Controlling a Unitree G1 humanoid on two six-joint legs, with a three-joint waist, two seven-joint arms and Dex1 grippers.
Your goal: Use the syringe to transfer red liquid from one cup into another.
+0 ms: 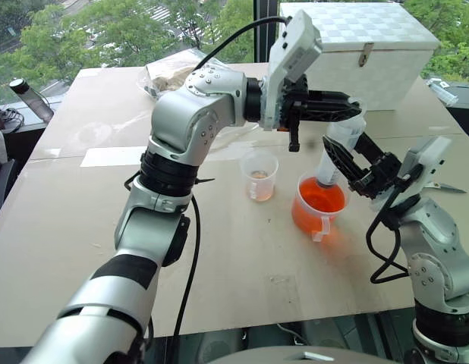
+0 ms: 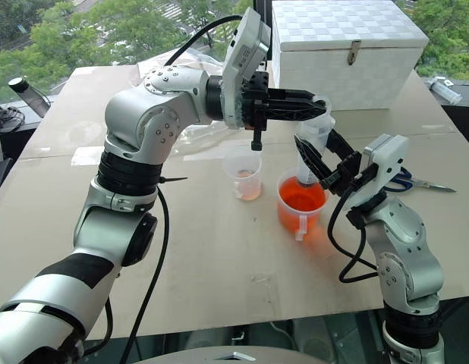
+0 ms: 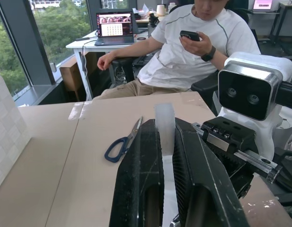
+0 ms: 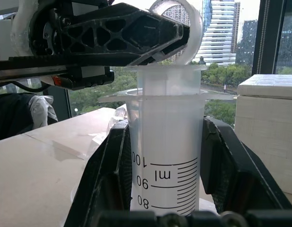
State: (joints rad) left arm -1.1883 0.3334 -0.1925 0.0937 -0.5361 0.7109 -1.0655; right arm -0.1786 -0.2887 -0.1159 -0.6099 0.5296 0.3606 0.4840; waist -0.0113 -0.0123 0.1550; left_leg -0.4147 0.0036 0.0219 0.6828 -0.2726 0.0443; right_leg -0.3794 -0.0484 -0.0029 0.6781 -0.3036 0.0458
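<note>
My right pincer [image 2: 318, 168] clamps the syringe [image 2: 310, 154] barrel upright, tip in the beaker [image 2: 300, 202], so my left pincer [image 2: 314, 108], clenched on the plunger [image 4: 176, 28], can draw liquid [image 2: 299, 199].

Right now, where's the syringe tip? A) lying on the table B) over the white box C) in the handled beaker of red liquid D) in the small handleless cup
C: the syringe stands upright, its lower end down in the beaker; the small cup stands apart beside it.
</note>
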